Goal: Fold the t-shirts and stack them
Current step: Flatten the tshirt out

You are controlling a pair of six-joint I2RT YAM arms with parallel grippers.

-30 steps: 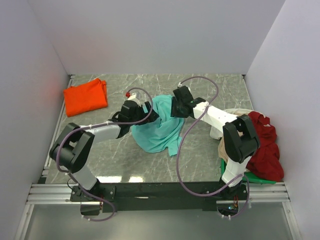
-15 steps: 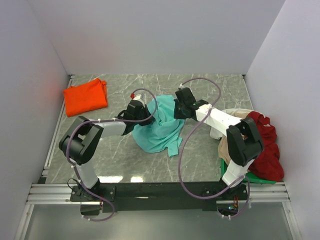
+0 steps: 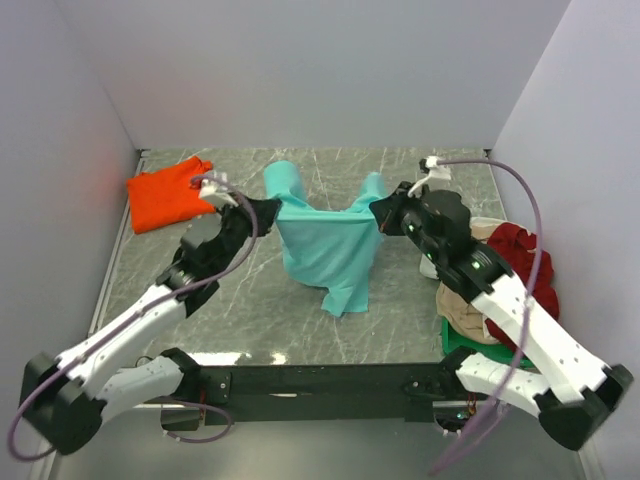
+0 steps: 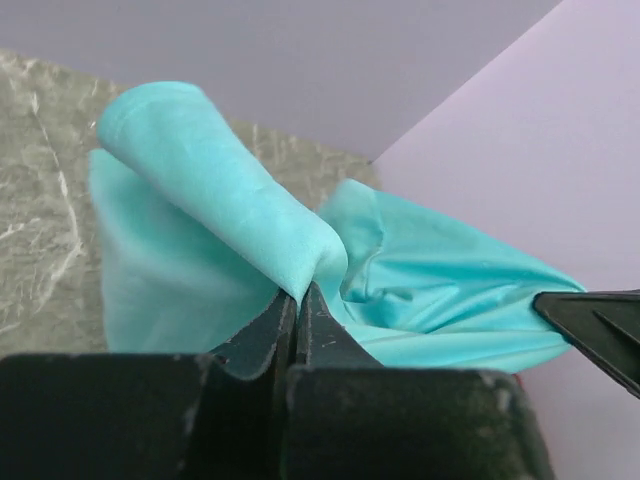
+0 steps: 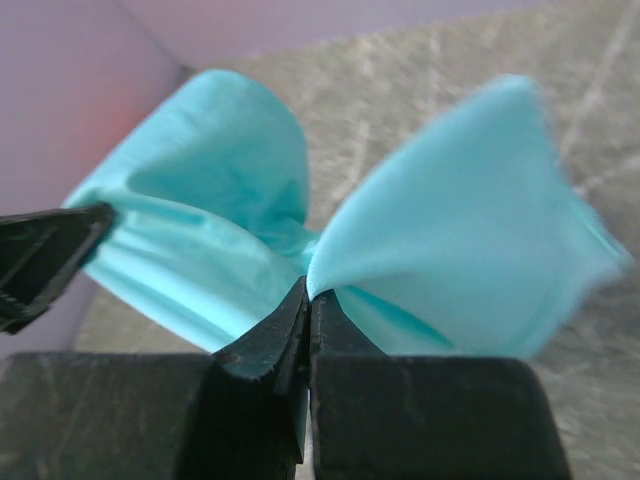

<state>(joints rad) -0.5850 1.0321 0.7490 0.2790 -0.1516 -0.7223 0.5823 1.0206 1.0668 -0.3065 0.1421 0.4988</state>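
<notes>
A teal t-shirt [image 3: 330,245] hangs stretched in the air between my two grippers, its lower part drooping toward the table. My left gripper [image 3: 272,208] is shut on the shirt's left upper edge; the wrist view shows the teal cloth [image 4: 250,210] pinched at the jaw tips [image 4: 297,292]. My right gripper [image 3: 382,208] is shut on the right upper edge, with the teal fabric [image 5: 450,220] caught between its tips [image 5: 309,289]. A folded orange t-shirt [image 3: 168,192] lies at the back left. A pile with dark red [image 3: 520,265] and beige [image 3: 462,342] shirts sits in a green bin at the right edge.
The marble table [image 3: 240,300] is boxed in by a back wall and side walls. The pile of shirts at the right crowds my right arm's base. A purple cable [image 3: 520,200] loops above the right arm.
Both grippers have closed on the teal shirt and lifted it off the table, moving apart and toward the back, so the shirt now hangs spread between them.
</notes>
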